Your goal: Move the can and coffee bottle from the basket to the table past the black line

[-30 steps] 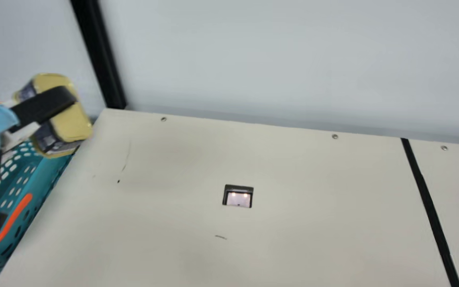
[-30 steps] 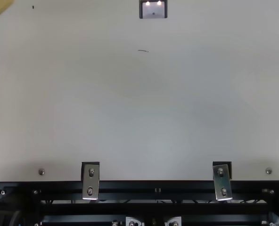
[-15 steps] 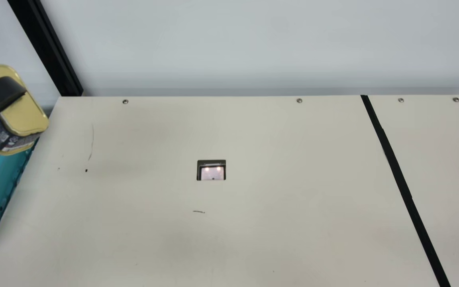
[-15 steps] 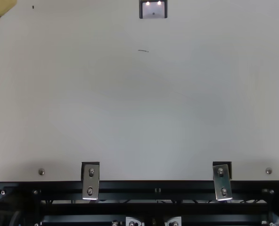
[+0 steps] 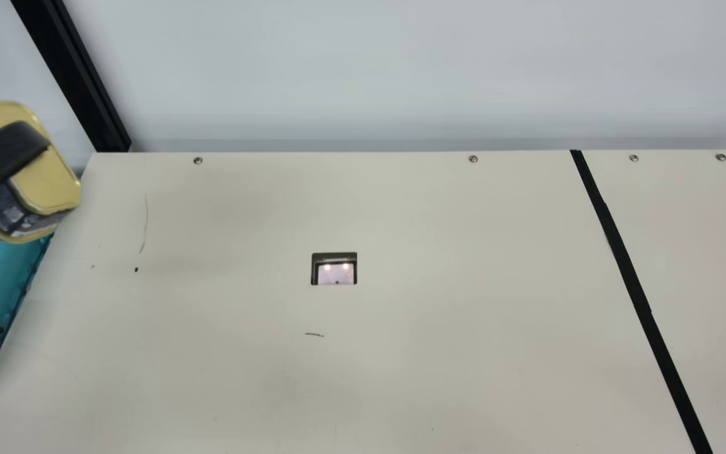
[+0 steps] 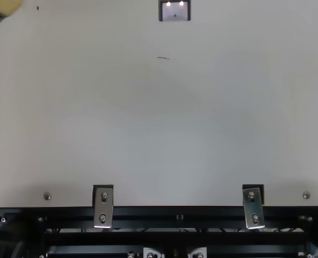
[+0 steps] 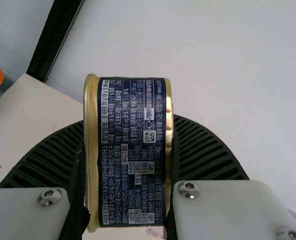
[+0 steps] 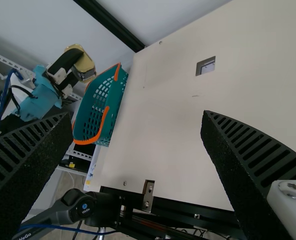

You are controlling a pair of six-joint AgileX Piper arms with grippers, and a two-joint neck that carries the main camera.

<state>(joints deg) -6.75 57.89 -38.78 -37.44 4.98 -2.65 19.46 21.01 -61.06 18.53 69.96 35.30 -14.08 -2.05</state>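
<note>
Can (image 5: pixel 54 183), gold-rimmed, clamped in ribbed fingers (image 5: pixel 7 151), perforated basket (image 5: pixel 13 268)

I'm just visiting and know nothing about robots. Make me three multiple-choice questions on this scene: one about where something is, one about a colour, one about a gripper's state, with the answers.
1. Where is the can?
A. Standing on the table
B. Lying past the black line
C. Held in the left gripper

2. What colour are the walls of the basket?
A. Teal
B. Yellow
C. White

3. What state is the right gripper in?
A. Shut on a bottle
B. Wide open, holding nothing
C. Shut with nothing in it

Answers:
1: C, as the left wrist view shows the can clasped from both sides.
2: A, as the teal walls show in the main and right wrist views.
3: B, as its jaws stand far apart with nothing gripped between them.
</note>
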